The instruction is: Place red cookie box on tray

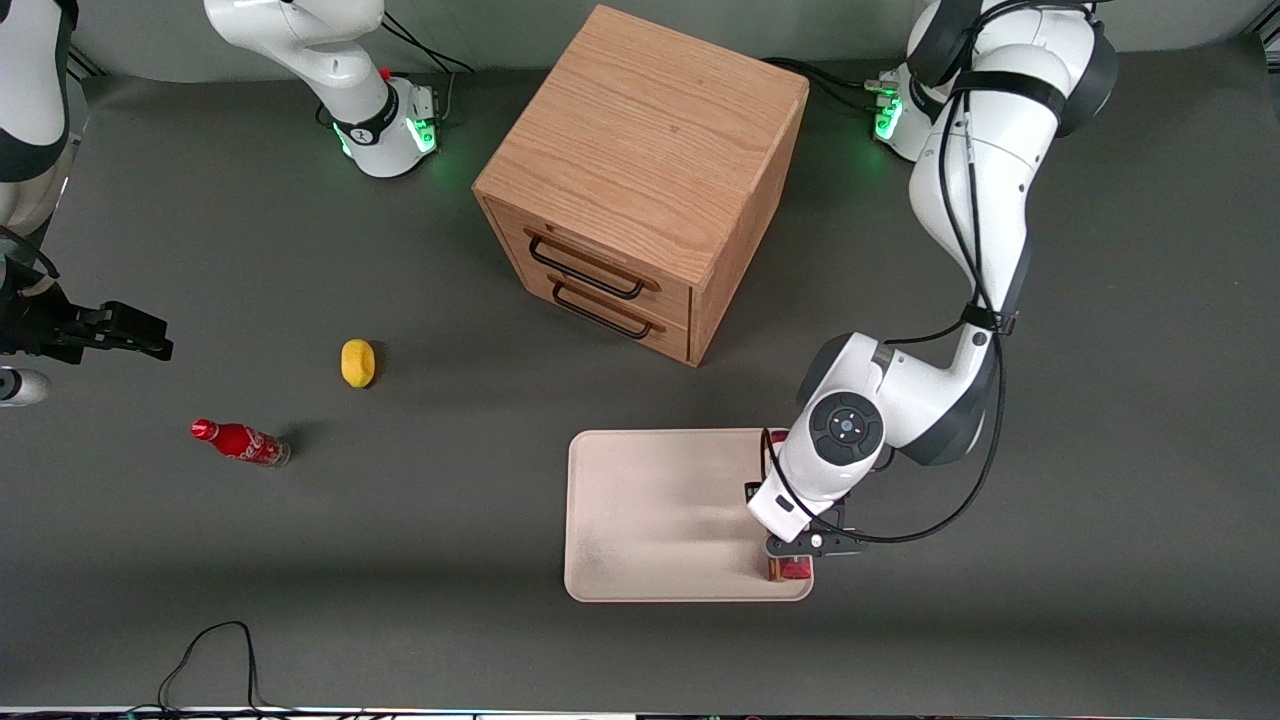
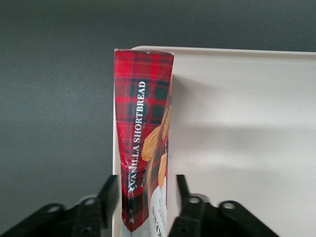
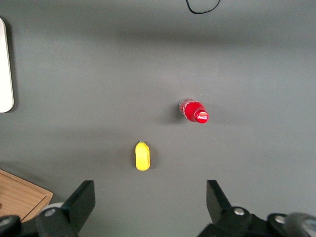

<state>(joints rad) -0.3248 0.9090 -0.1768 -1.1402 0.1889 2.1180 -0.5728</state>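
**Cardboard box standing on edge along the tray's right side**

Cardboard is making up the red cookie box (image 2: 143, 133), so it is likely handling as a light, fairly stiff thing whose broad faces can dent if squeezed hard. The printed skin looks smooth and a little glossy, so it may be sliding under weak pressure. The biscuits inside are probably brittle, which argues for setting it down softly, not dropping it.

The box is standing on edge over the tray (image 1: 660, 520), along the side toward the working arm's end of the table. In the wrist view its narrow tartan spine is running close along the tray's rim, with dark table just beside it. Whether its bottom edge is resting on the tray or hanging a little above it, I cannot tell.

The gripper (image 2: 143, 207) is sitting directly above the middle of that side, with its fingers (image 2: 109, 195) flanking the box's two broad faces near the middle of its length. The jaws are looking slightly parted from the cardboard, not pinching it, though the gap is slim.

Holding across the thin dimension, as here, is the sensible grip. On its slim edge, the box is looking ready to tip, and toppling outward over the rim is the risk.

A yellow lemon-like object (image 1: 357, 362), a soda bottle (image 1: 240, 442) and a wooden drawer cabinet (image 1: 640, 185) are standing well apart from the tray.
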